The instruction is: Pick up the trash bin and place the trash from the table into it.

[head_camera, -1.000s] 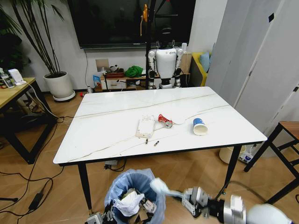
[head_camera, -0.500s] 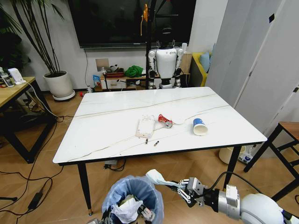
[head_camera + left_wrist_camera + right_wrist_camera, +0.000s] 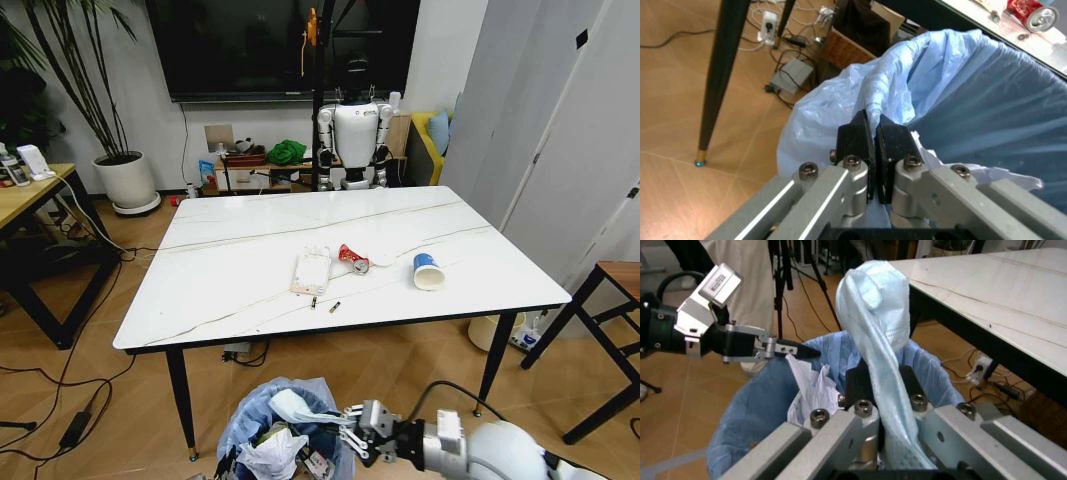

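Trash bin (image 3: 285,432): small round bin lined with crinkly light blue plastic, low centre of the head view, on the floor side of the table's near edge. Already holds crumpled white paper (image 3: 272,450) and other scraps.

Left gripper (image 3: 873,142): clamped on the bin's plastic-lined rim, black pads pressed together with the liner pinched between them, as the left wrist view shows. In the right wrist view it appears at the left, at the far rim of the bin.

Right gripper (image 3: 352,432): bottom centre-right of the head view, just beside the bin's rim. Clenched on a pale blue face mask (image 3: 295,408); the mask sticks out from the fingers over the bin opening. In the right wrist view the mask (image 3: 875,320) stands up between the pads, above the bin's mouth; whether its tip touches the contents cannot be told.

Table (image 3: 240,240): white marble-look top with black edge, centre of the head view. Items on it, near the front middle:
- clear plastic pack (image 3: 311,271), lying flat
- crushed red can (image 3: 353,259), just right of the pack
- blue-and-white paper cup (image 3: 428,271), on its side, further right
- two small dark bits (image 3: 324,304), near the front edge, below the pack
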`<state>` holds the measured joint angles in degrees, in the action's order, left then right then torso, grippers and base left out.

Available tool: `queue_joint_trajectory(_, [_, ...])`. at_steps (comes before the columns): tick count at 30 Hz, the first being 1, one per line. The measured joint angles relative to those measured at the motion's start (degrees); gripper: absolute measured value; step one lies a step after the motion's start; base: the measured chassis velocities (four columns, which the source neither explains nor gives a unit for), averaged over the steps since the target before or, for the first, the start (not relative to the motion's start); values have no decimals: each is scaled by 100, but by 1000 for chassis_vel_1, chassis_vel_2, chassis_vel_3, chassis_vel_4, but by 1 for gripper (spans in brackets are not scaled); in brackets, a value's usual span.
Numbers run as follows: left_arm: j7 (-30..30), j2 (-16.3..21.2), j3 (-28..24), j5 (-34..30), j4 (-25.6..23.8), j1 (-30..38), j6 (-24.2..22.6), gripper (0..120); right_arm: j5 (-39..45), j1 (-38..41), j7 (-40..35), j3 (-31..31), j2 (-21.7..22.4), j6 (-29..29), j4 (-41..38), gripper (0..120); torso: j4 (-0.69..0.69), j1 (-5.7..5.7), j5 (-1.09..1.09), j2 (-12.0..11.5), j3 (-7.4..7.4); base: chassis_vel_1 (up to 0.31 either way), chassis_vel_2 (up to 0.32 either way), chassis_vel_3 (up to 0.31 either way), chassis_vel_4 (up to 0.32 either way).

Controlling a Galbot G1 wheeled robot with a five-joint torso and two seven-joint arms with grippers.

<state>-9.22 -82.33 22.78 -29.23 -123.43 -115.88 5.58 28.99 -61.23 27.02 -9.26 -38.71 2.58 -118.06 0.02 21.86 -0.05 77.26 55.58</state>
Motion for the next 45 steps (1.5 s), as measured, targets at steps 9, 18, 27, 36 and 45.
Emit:
queue_joint_trajectory(9, [9,-47,253,29,-176,-133,19,0,9,454,-41,-580,-308,5,234,0,-1,0,6,0,0,0,0,0,0])
queue_joint_trajectory(18, [30,-127,237,27,-180,-106,11,0,2,855,-129,-1108,-680,11,652,0,-1,0,6,0,0,0,0,0,0])
queue_joint_trajectory(27, [33,-99,200,15,-167,-80,5,0,-2,754,-126,-973,-583,33,664,23,-2,0,5,0,0,0,0,0,0])
queue_joint_trajectory(36, [25,-19,218,-50,-185,-58,-7,0,-23,667,-105,-928,-593,35,721,59,-1,0,5,0,0,0,0,0,0])
queue_joint_trajectory(45, [15,-2,235,-80,-173,-43,-12,0,1,757,-116,-984,-623,37,765,90,-1,0,5,0,0,0,0,0,0])
